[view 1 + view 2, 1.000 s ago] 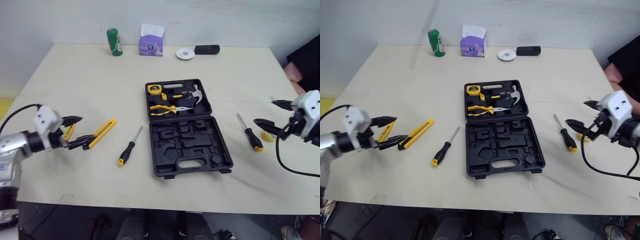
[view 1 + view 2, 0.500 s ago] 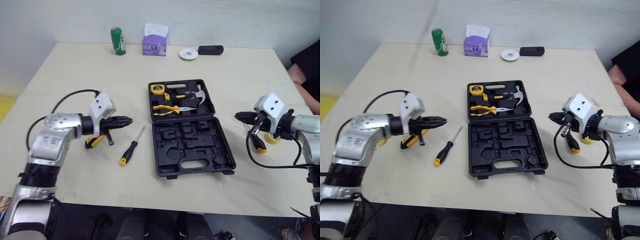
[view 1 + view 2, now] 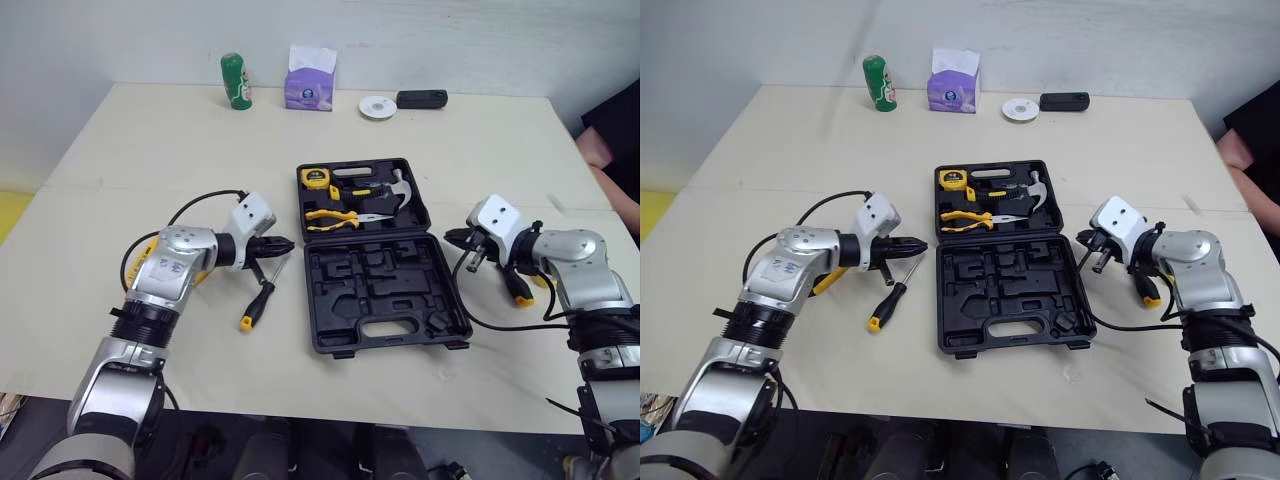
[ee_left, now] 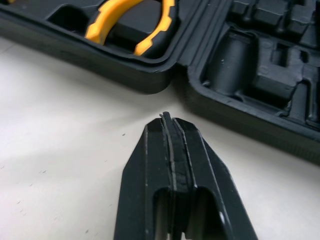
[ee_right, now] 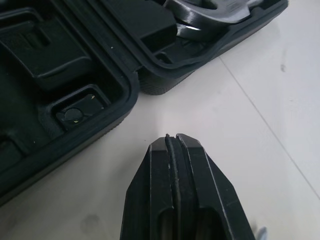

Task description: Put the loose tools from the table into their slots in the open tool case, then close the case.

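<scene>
Resting on the table (image 3: 150, 150), the tool case (image 3: 385, 290) lies open with its near-half slots empty. The left gripper (image 3: 280, 243) and right gripper (image 3: 452, 238) flank it, fingers pressed together, holding nothing. Judged step: approach to push the case. A screwdriver (image 3: 262, 292) lies just beside the left gripper. The next move requires pressing the shut fingers against the case's sides.

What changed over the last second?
Both arms swung inward to the case. The left end effector and right end effector went from open to shut, holding nothing. The case is still open; the left screwdriver and right screwdriver have not moved.
</scene>
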Controlling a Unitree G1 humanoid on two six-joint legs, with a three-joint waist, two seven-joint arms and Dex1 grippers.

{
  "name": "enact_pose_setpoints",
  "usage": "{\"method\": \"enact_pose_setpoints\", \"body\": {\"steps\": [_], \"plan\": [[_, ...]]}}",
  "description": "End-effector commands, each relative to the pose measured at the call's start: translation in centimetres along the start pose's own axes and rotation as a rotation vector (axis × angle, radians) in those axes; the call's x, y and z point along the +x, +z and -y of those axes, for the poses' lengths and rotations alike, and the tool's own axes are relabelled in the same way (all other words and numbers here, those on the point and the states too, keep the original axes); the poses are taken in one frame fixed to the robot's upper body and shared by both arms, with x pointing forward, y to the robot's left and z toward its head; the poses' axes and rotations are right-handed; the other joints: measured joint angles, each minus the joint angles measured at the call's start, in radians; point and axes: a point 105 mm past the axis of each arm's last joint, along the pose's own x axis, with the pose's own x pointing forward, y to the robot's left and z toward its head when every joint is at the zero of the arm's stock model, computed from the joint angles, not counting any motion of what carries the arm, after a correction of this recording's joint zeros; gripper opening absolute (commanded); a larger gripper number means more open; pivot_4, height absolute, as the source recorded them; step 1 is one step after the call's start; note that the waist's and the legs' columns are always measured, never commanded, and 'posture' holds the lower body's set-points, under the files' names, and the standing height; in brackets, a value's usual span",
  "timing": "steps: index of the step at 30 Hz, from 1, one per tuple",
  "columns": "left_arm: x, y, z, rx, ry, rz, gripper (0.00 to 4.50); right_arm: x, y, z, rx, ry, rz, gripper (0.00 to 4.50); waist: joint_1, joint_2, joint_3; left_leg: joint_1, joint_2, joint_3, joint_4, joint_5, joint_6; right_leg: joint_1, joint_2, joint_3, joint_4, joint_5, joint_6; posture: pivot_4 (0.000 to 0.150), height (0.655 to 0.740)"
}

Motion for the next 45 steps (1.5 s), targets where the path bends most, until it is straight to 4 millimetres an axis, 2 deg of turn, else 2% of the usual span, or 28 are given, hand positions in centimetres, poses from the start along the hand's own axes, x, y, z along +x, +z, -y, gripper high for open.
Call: {"method": "enact_pose_setpoints", "body": {"steps": [1,8,14,17,23,31,35,41,45], "plan": [[0.6,1.4,-0.1,-0.011,0.01,0.04,0.03,0.4,1.0,0.6,-0.038,-0.015,0.035,0.0,0.0,0.0,0.0,0.0,0.0,0.0,0.0,0.0,0.0,0.0,0.0,0.0,0.0,0.0,0.0,0.15,0.74],[2.4,1.7,0.8,-0.004,-0.014,0.024,0.03,1.2,0.9,0.3,-0.034,-0.002,0.049,0.0,0.0,0.0,0.0,-0.001,0.001,0.0,0.001,0.0,0.0,0.0,0.001,0.0,0.0,0.0,0.0,0.15,0.74],[2.8,1.5,1.1,-0.009,-0.013,0.025,0.03,1.7,1.3,-0.5,-0.039,0.038,0.078,0.0,0.001,0.0,0.0,-0.002,0.001,-0.002,0.003,0.0,0.0,0.001,0.001,0.0,0.0,0.0,0.0,0.15,0.74],[2.8,1.5,1.2,-0.003,-0.022,0.025,0.03,1.5,1.1,-1.6,-0.047,0.112,0.083,0.0,0.0,0.0,0.0,-0.002,0.001,-0.002,0.003,0.0,0.0,0.001,0.001,0.0,0.0,0.0,0.0,0.15,0.74],[3.1,2.4,2.2,0.052,-0.099,0.061,0.03,0.5,0.9,-2.4,-0.04,0.157,0.087,0.0,0.002,0.0,0.0,-0.003,0.001,-0.002,0.003,0.0,0.0,0.001,0.001,0.0,-0.001,0.0,0.0,0.15,0.74],[2.0,2.8,4.1,0.142,-0.25,0.066,0.03,-2.1,0.8,-4.4,-0.048,0.215,0.085,0.0,0.007,0.0,0.0,-0.005,0.001,-0.004,0.004,0.0,0.0,0.0,0.001,-0.001,-0.001,0.0,0.0,0.15,0.74],[1.7,2.0,5.2,0.166,-0.295,0.03,0.03,-3.0,0.8,-5.9,-0.047,0.258,0.064,0.0,0.008,0.0,0.0,-0.009,0.002,-0.006,0.008,0.0,0.0,-0.002,0.002,-0.002,-0.001,0.0,0.0,0.15,0.74],[0.8,1.4,5.5,0.174,-0.307,0.009,0.03,-3.6,1.1,-8.0,-0.052,0.298,0.051,0.0,0.01,0.0,0.0,-0.01,0.003,-0.007,0.012,-0.001,-0.001,-0.001,0.003,-0.002,0.0,0.0,-0.001,0.15,0.74],[-0.3,0.8,5.4,0.181,-0.313,-0.017,0.03,-3.5,1.4,-8.6,-0.052,0.291,0.057,0.0,0.006,0.0,0.0,-0.01,0.004,-0.007,0.012,-0.002,-0.001,-0.002,0.004,-0.002,0.0,0.0,-0.001,0.15,0.74]]}}
